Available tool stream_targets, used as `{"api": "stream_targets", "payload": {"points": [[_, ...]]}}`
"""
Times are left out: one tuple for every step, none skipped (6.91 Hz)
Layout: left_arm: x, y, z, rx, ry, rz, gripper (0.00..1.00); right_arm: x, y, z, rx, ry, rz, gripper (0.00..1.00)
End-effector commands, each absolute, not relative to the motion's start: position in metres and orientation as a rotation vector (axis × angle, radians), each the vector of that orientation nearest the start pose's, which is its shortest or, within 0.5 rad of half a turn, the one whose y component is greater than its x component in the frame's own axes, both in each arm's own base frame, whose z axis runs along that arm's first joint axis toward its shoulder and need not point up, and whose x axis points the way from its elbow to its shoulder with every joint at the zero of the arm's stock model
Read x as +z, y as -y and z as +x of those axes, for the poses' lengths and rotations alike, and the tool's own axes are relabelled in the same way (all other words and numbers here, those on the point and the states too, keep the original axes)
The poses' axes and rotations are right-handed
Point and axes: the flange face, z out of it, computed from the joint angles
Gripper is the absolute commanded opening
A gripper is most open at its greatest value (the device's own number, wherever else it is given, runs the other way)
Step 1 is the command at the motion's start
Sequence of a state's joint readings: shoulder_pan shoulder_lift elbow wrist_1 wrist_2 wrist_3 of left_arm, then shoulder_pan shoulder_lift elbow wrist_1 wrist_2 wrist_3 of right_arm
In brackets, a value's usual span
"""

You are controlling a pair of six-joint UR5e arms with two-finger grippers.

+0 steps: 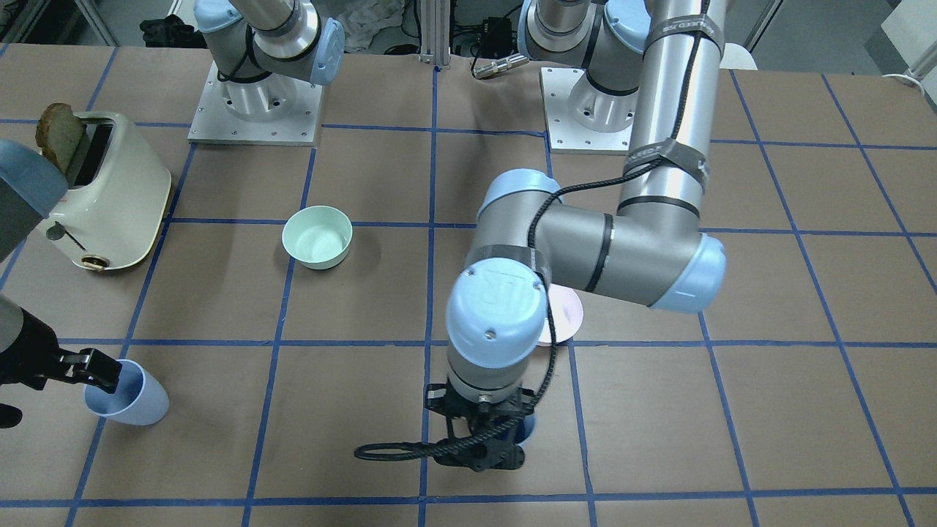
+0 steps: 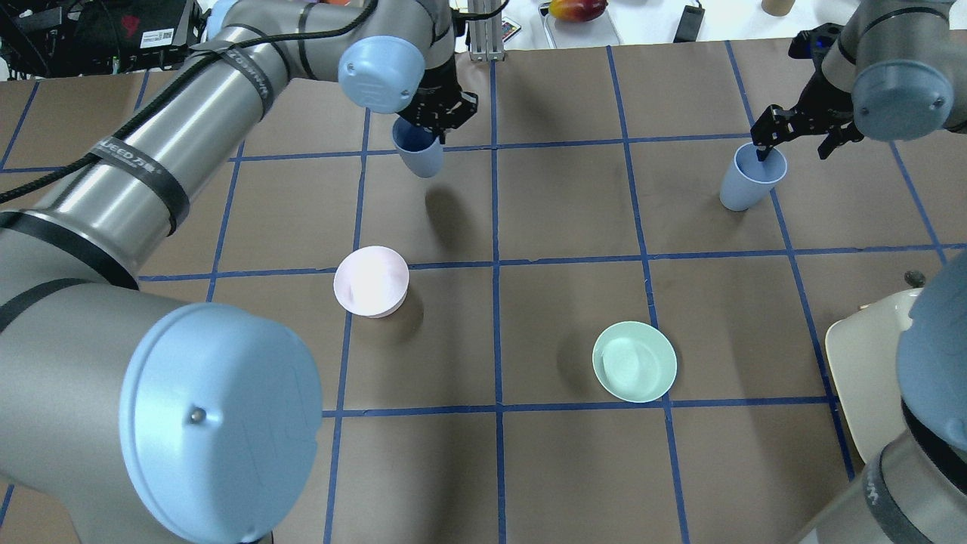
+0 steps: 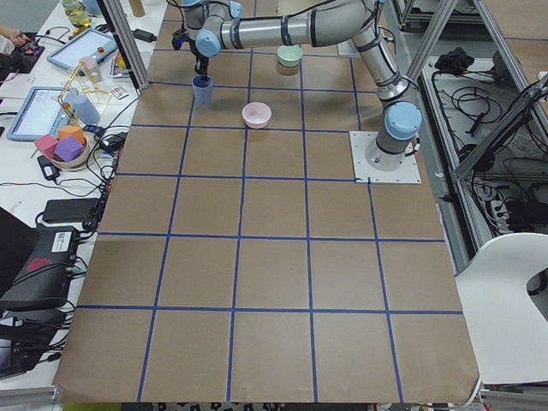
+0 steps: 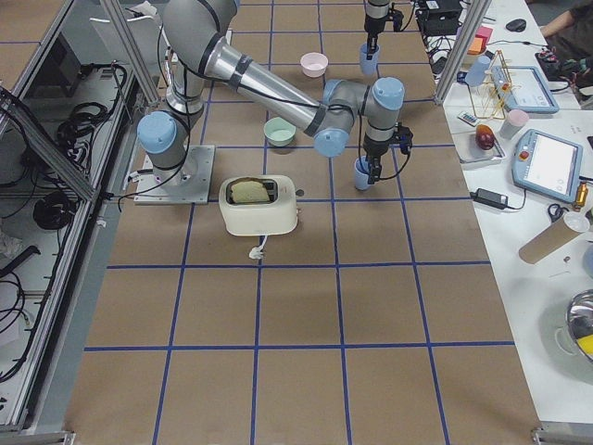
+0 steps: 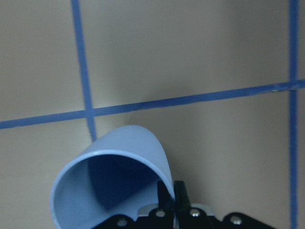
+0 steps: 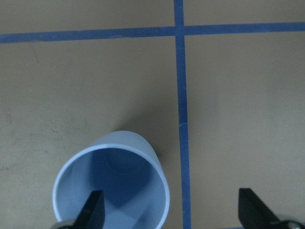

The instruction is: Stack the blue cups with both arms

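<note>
Pinching blue cup [image 2: 421, 160], left end effector [image 2: 437, 133], UR-embossed cap [image 1: 496, 313]

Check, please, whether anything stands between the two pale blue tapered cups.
Nothing visible does. The pale pink bowl and mint-green bowl sit nearer the robot than the line from the left gripper's pale blue tapered cup to the second cup.

The pale blue tapered plastic cup [image 5: 133, 143] looks matt and smooth, like its twin [image 6: 114, 171]. The brown paper table cover [image 2: 566, 204] is matt, with blue tape lines [image 6: 180, 95]. The silver-grey metal arm tube [image 1: 670, 95] has a satin sheen. The cream toaster [image 1: 124, 190] is glossy.
</note>
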State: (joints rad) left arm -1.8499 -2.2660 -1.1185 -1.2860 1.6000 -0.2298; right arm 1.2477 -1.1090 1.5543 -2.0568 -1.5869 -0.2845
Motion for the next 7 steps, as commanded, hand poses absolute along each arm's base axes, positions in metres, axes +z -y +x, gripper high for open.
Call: {"api": "stream_targets", "payload": {"points": [[0.284, 0.659, -0.407, -0.061, -3.168, -0.05, 0.0, 0.253, 0.656, -0.082, 0.01, -3.157, 0.063, 1.0], [0.28, 0.656, -0.412, -0.047, -3.181, -0.058, 0.0, 0.245, 0.656, -0.085, 0.03, -3.151, 0.077, 1.0], [0.281, 0.656, -0.413, -0.044, -3.194, -0.055, 0.0, 0.243, 0.657, -0.085, 0.025, -3.15, 0.082, 0.84], [0.28, 0.656, -0.41, -0.049, -3.184, -0.033, 0.99, 0.244, 0.657, -0.086, 0.017, -3.153, 0.075, 0.48], [0.287, 0.661, -0.406, -0.099, -3.19, -0.043, 1.0, 0.241, 0.658, -0.086, 0.023, -3.152, 0.077, 0.23], [0.302, 0.668, -0.392, -0.134, -3.193, -0.074, 1.0, 0.237, 0.658, -0.086, 0.033, -3.15, 0.075, 0.0], [0.327, 0.681, -0.361, -0.17, -3.201, -0.144, 1.0, 0.241, 0.66, -0.087, 0.022, -3.154, 0.072, 0.0]]}}
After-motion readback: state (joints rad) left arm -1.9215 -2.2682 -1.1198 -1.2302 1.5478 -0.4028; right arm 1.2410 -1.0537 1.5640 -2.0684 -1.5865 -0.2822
